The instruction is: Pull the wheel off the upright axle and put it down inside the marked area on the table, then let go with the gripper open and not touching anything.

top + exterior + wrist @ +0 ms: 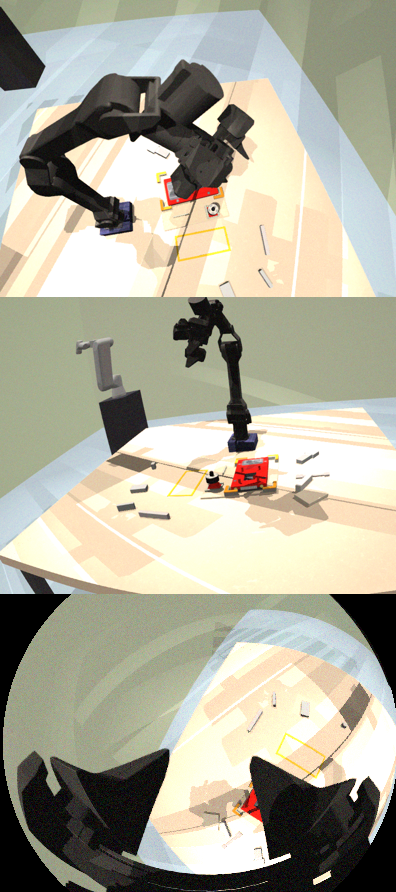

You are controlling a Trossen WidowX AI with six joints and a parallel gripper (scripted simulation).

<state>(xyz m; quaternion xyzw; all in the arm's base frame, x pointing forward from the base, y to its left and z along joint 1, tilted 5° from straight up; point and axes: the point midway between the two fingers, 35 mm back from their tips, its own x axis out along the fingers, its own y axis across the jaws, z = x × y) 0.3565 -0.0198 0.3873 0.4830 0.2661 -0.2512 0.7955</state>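
The wheel (209,208) (212,479), dark with a pale hub, sits around the upright axle (211,473) above a small red base (214,485). The axle's dark tip sticks out of its top. The marked area (204,255) (180,495) (296,765) is a yellow outline on the table beside it, with nothing inside. My gripper (210,758) is open and empty, its fingers well apart. It hangs high above the table, away from the wheel. The wheel does not show in the wrist view; a finger may hide it.
A red car body (204,193) (262,469) (253,806) lies between yellow and orange corner brackets next to the wheel. Grey blocks (264,239) (153,515) (255,721) lie beyond the marked area. More grey pieces (310,497) lie past the car body. Another arm (104,367) stands on a dark pedestal (123,418).
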